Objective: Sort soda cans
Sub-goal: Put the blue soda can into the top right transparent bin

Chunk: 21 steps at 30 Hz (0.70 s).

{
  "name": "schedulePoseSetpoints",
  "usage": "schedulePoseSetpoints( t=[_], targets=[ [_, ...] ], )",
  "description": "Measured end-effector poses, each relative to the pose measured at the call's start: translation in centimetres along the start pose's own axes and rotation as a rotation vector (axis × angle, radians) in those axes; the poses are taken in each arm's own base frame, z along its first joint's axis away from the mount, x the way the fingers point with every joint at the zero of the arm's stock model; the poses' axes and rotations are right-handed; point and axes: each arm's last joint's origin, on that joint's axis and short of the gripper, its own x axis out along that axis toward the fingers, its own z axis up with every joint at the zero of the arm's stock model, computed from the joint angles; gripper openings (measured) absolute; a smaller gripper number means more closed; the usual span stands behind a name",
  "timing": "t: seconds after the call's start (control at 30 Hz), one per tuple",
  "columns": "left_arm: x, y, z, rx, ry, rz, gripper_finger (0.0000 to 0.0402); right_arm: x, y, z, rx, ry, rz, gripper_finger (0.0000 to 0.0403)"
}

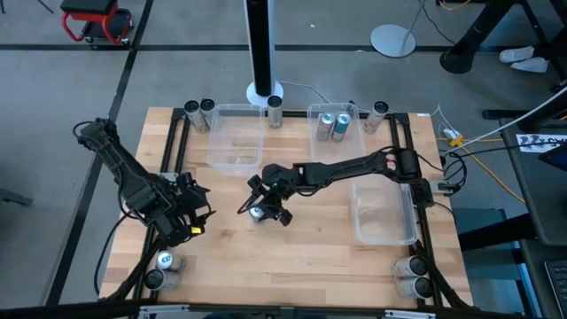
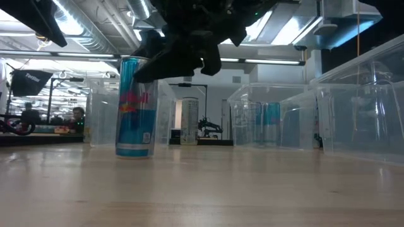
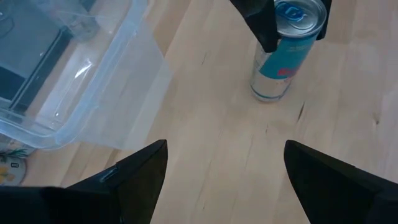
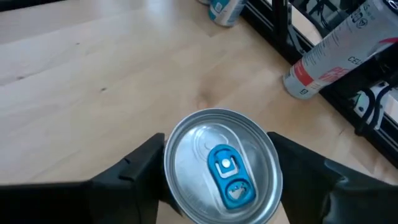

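Observation:
A blue-and-silver soda can (image 1: 257, 211) stands upright near the table's middle, base on the wood; it also shows in the low view (image 2: 136, 107). My right gripper (image 1: 266, 208) reaches in from the table's right, its fingers around the can's top (image 4: 221, 165). My left gripper (image 1: 190, 217) hangs open over the left side of the table with nothing between its fingers (image 3: 224, 180); the can (image 3: 283, 56) stands some way ahead of it. My right gripper has the can's upper end between its two fingers, one finger (image 4: 146, 171) against each side of the rim (image 4: 171, 155). The fingers slant down at it from the table's right. The can stays upright with its base (image 2: 134, 152) on the table.
Clear plastic bins: one far-centre (image 1: 235, 133), one far-right (image 1: 350, 113) holding two blue cans (image 1: 332, 126), one at the right edge (image 1: 383, 213). More cans stand at the table's corners (image 1: 198, 111), (image 1: 379, 111), (image 1: 161, 268), (image 1: 412, 275). Bare wood in the near middle.

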Motion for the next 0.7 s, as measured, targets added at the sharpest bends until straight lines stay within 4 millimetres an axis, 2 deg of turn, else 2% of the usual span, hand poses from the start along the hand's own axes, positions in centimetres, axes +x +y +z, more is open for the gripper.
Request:
schedulePoseSetpoints(
  t=[0.2, 0.33, 0.43, 0.57, 0.63, 0.7],
  targets=[
    [0.0, 0.0, 0.0, -0.008, -0.001, -0.001, 0.0308, -1.6, 0.2, 1.2, -0.010, 0.025, 0.005, 0.0238],
    [0.0, -0.1, 0.0, -0.012, -0.004, -0.005, 0.0308, -4.6, 0.2, 3.4, -0.015, 0.056, -0.018, 0.0238],
    [0.0, -0.2, 0.1, -0.008, -0.011, -0.014, 0.0308, -8.2, 0.5, 5.6, -0.021, 0.105, -0.068, 0.0238],
    [0.0, -0.2, 0.1, 0.002, -0.012, -0.010, 0.0308, -14.5, 0.7, 8.3, -0.033, 0.175, -0.217, 0.0238],
    [0.0, -0.2, 0.1, 0.012, -0.013, -0.010, 0.0308, -17.7, 0.6, 8.8, -0.024, 0.245, -0.311, 0.0238],
    [0.0, -0.2, 0.1, 0.012, -0.014, -0.010, 0.0308, -20.6, 0.5, 8.5, 0.001, 0.343, -0.388, 0.0238]
  ],
)
